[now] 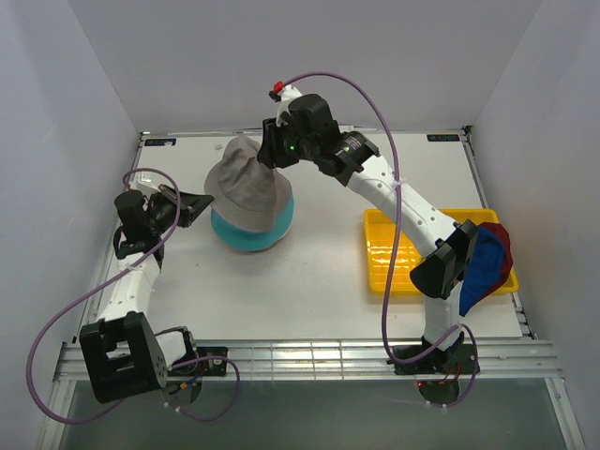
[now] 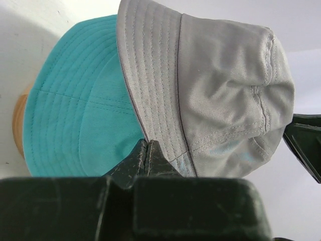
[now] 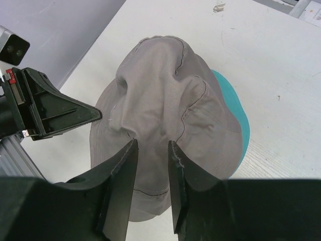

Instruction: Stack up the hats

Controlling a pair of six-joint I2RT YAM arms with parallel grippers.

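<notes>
A grey hat [image 1: 246, 178] sits over a teal hat [image 1: 251, 232] at the table's left-centre; its crown is crumpled into a peak. Both also show in the left wrist view, grey [image 2: 220, 85] and teal [image 2: 75, 110], and in the right wrist view, grey [image 3: 160, 105] and teal [image 3: 235, 110]. My left gripper [image 1: 212, 200] is shut at the grey brim's left edge [image 2: 146, 142], with the brim's edge running into its tips. My right gripper [image 1: 270, 156] hangs over the crown, jaws apart and empty. A royal blue hat [image 1: 480, 267] and a dark red hat [image 1: 507, 255] lie at the right.
A yellow tray [image 1: 389, 246] stands on the right; the blue and red hats hang over its right end, partly hidden by my right arm's elbow. A tan wooden edge [image 2: 19, 120] shows under the teal hat. White walls enclose the table on three sides.
</notes>
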